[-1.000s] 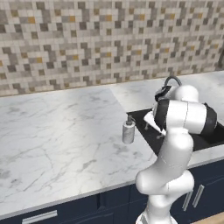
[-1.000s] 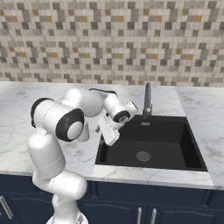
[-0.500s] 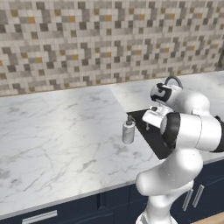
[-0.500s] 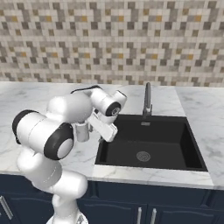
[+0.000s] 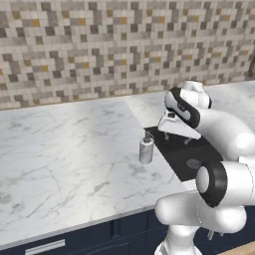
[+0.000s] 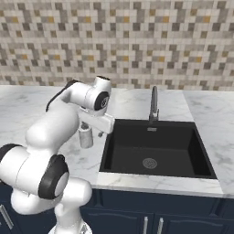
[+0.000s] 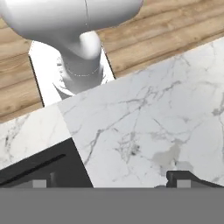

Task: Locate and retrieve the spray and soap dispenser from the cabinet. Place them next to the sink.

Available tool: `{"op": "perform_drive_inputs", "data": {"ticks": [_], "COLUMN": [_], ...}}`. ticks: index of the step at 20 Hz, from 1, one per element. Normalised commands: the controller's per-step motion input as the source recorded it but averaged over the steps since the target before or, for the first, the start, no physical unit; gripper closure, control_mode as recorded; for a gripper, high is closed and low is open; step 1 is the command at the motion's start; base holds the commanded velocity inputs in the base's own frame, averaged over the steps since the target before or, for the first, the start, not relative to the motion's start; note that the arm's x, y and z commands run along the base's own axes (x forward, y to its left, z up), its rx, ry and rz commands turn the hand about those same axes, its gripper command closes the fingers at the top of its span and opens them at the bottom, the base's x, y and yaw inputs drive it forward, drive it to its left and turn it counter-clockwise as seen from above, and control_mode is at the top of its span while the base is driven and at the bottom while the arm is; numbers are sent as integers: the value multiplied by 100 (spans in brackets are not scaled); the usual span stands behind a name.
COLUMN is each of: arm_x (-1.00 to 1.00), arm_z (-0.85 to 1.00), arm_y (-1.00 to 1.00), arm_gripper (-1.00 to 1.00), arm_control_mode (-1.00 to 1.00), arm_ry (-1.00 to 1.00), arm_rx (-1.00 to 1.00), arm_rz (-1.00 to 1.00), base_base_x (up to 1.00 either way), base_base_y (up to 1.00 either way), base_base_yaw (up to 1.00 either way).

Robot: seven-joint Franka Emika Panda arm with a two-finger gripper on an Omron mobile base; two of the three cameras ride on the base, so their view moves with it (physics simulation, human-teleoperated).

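The soap dispenser (image 5: 146,150), a small grey bottle with a dark pump, stands upright on the white marble counter just left of the black sink (image 5: 185,155). My gripper (image 5: 177,141) hovers open over the sink's left rim, a little to the right of the dispenser and above it, holding nothing. From the right base view the soap dispenser (image 6: 85,138) is partly behind my gripper (image 6: 93,132), beside the sink (image 6: 155,151). In the hand view my gripper (image 7: 111,181) looks down at bare marble, with the sink's corner (image 7: 41,166) at lower left. The spray is out of view.
A dark gooseneck faucet (image 6: 154,104) rises at the sink's back edge. A tiled wall (image 5: 99,45) closes the counter's rear. Broad marble counter (image 5: 60,149) stretches to the left. Navy drawers (image 6: 151,215) run below the counter, and a wood floor (image 7: 153,30) lies beyond its front edge.
The hand has lifted a little and moved toward the soap dispenser, and the arm's elbow has swung round. The dispenser stays where it stood.
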Motion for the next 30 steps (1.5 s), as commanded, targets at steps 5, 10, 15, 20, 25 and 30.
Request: {"op": "perform_drive_inputs", "data": {"ticks": [5,10,15,20,25,30], "arm_x": [-32,-47,0,0,0,0], "arm_z": [40,0,0,0,0,0], "arm_y": [26,6,0,0,0,0], "arm_gripper": [-100,-100,-100,-100,-100,-100], "arm_control_mode": [-100,-100,-100,100,100,100], "arm_ry": [-27,-16,0,0,0,0], "arm_rx": [-17,-4,0,0,0,0], "arm_rz": [22,9,0,0,0,0], "base_base_x": [0,0,0,-1,0,0], "base_base_y": [0,0,0,-4,-12,0], "base_base_yaw": [0,0,0,-5,-44,-50]}}
